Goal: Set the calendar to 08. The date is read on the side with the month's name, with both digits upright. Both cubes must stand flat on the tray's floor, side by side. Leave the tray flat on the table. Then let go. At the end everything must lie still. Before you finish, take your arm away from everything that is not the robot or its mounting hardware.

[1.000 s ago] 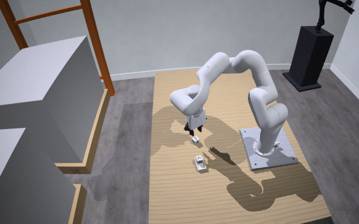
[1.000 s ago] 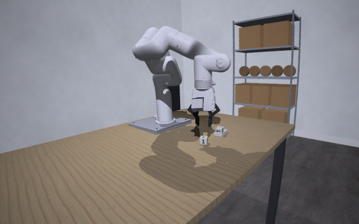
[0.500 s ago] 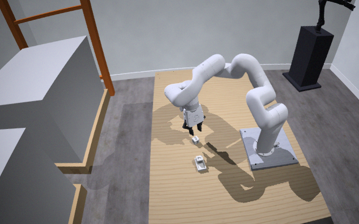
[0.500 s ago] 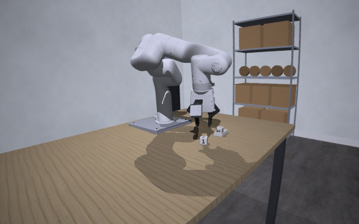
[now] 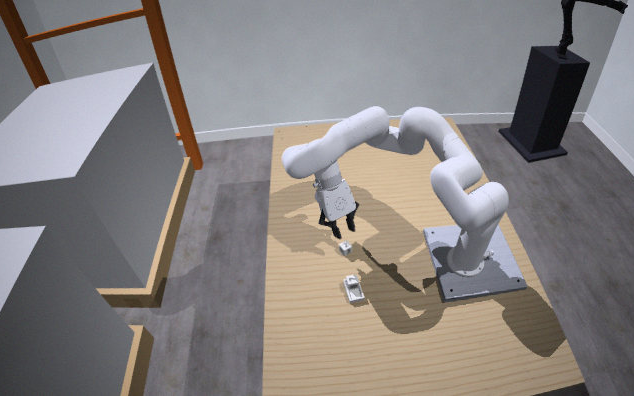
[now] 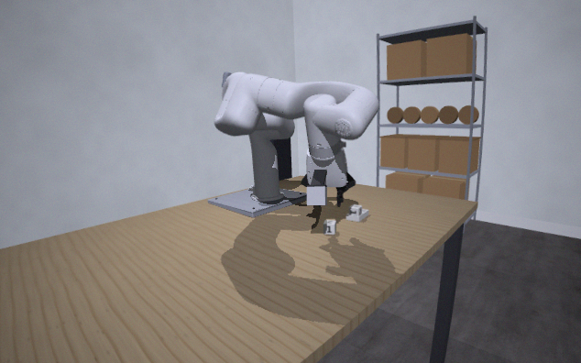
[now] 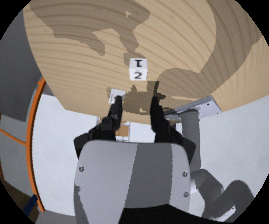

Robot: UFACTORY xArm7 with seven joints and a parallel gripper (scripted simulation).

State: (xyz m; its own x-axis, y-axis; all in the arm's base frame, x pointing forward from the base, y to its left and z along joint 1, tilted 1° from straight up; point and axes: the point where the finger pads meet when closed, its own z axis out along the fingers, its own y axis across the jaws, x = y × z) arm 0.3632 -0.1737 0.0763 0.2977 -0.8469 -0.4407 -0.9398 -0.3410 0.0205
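A white cube (image 5: 345, 248) (image 6: 330, 227) (image 7: 138, 69) rests on the table outside the tray. It has a 2 on top and a 1 on the side facing the exterior camera. The white tray (image 5: 357, 301) (image 6: 358, 218) lies flat on the table; part of it shows behind a finger in the wrist view. A second cube (image 5: 351, 281) (image 6: 356, 210) is at one end of the tray; its digits and the month's name are not legible. My gripper (image 5: 345, 233) (image 6: 327, 216) (image 7: 136, 103) is half open, empty and tilted, above and beside the loose cube.
The arm's grey base plate (image 5: 485, 292) (image 6: 231, 203) is bolted on the wooden table (image 5: 315, 350) (image 6: 151, 284). Large grey boxes (image 5: 65, 125) stand off one table side, and a shelf rack (image 6: 474, 92) stands beyond the table.
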